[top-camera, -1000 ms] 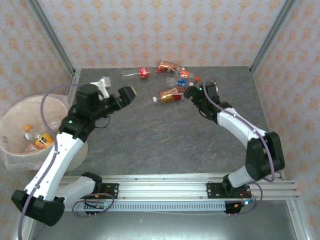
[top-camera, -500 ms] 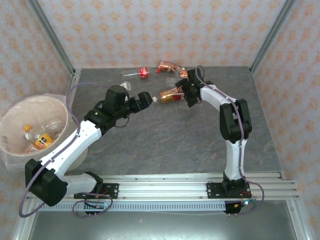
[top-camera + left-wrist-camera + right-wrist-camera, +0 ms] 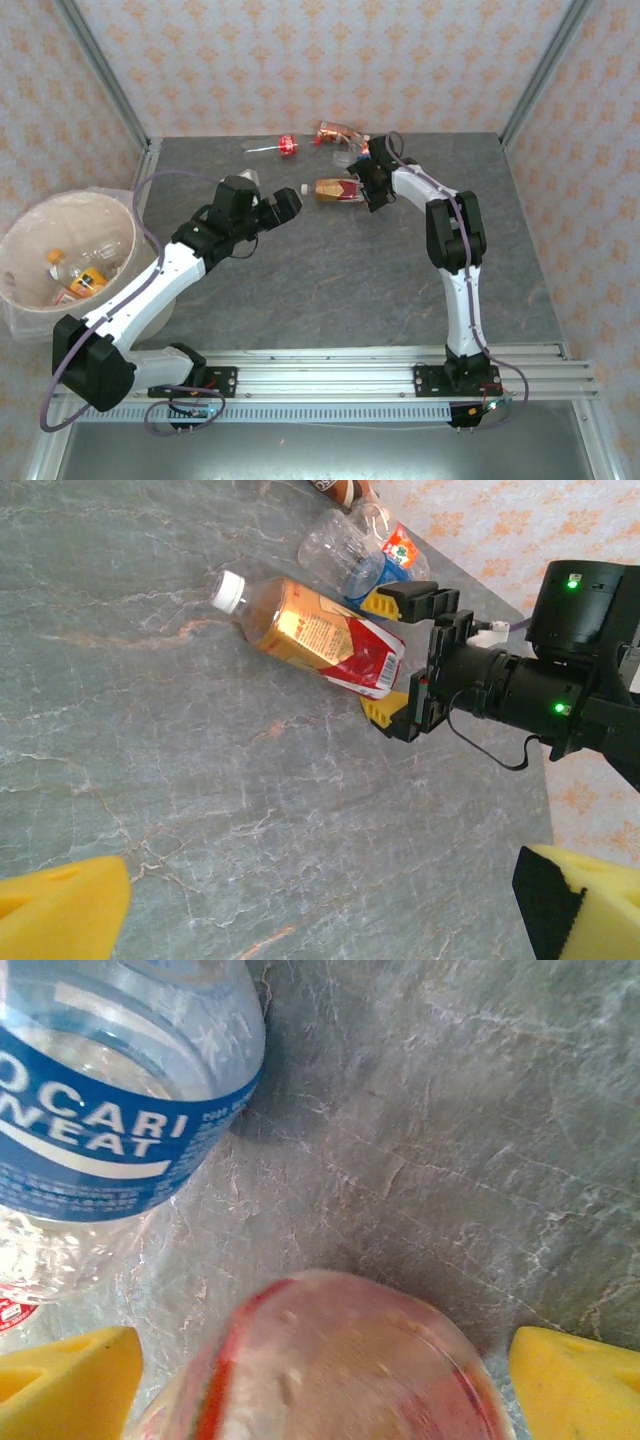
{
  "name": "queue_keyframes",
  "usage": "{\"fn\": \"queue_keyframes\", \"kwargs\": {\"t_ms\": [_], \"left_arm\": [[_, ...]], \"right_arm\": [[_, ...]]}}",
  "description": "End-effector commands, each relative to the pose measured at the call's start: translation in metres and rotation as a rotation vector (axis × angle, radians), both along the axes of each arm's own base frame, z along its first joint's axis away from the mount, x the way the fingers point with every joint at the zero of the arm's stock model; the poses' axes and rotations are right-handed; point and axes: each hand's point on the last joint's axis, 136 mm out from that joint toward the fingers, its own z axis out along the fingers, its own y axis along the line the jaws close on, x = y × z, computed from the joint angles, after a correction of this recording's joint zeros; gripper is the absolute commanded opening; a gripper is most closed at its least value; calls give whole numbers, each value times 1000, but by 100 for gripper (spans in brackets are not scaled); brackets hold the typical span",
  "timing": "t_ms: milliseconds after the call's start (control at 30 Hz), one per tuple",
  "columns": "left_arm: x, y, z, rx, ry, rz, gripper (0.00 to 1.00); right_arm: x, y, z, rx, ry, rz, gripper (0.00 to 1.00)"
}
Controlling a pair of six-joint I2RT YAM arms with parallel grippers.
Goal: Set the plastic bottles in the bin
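An orange-and-red-labelled plastic bottle (image 3: 335, 188) with a white cap lies at the table's far middle. My right gripper (image 3: 366, 186) stands open astride its base (image 3: 330, 1360), with a yellow pad (image 3: 65, 1380) close on each side. In the left wrist view the same bottle (image 3: 320, 635) lies between the right gripper's fingertips (image 3: 395, 600). My left gripper (image 3: 287, 204) is open and holds nothing, a little left of the bottle's cap. A clear blue-labelled bottle (image 3: 110, 1110) lies just beyond. The bin (image 3: 75, 196) stands at the left with bottles (image 3: 75, 278) inside.
Two more bottles lie near the back wall, a small red one (image 3: 286, 146) and a brownish one (image 3: 338, 132). Patterned walls and metal posts close the grey stone table (image 3: 330, 280) on three sides. The arms' rail runs along the near edge.
My left arm came down and shifted slightly sideways. My right gripper pushed forward around the orange bottle's base, nudging it slightly left, and its jaws narrowed a little.
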Motion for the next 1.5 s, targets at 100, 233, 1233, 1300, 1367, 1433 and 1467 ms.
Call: {"fn": "queue_keyframes", "kwargs": {"t_ms": [100,233,1233,1300,1367,1433,1467], "left_arm": [[4,-4,-7,24,15,-3,100],[5,-4,-13,28,29,-1,100],[10,-6,-34,71,98,-3,100],[10,-6,-36,73,101,-3,100],[10,-7,-36,72,103,-5,100],[10,-7,-37,72,106,-7,100],[10,-7,-37,71,107,-5,100]], "right_arm": [[-14,0,-22,7,68,-3,85],[-18,-1,-10,55,30,-55,84],[-61,30,-9,494,146,-366,99],[-60,31,-11,519,148,-384,99],[-58,32,-13,519,148,-383,100],[-55,34,-15,525,139,-381,97],[-54,34,-14,528,133,-384,95]]}}
